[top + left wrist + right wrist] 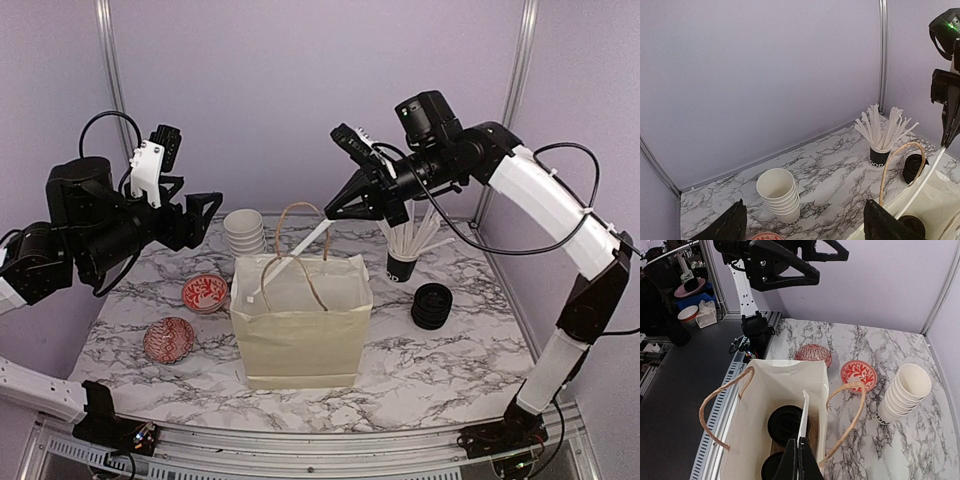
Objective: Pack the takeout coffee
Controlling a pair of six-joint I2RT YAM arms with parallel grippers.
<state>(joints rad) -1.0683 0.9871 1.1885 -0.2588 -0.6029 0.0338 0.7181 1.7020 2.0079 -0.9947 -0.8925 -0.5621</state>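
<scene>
A cream paper bag with rope handles stands open mid-table. In the right wrist view two coffee cups show inside the bag as round black lids, one in the middle and one nearer; their white bodies are hidden. One lid also shows in the left wrist view. My right gripper hovers above the bag, shut on a white stirrer whose tip slants down into the bag's mouth. My left gripper is open and empty, raised left of the bag.
A stack of lidless white cups stands behind the bag. A black cup of white stirrers and a stack of black lids are at the right. Two red patterned bowls lie at the left.
</scene>
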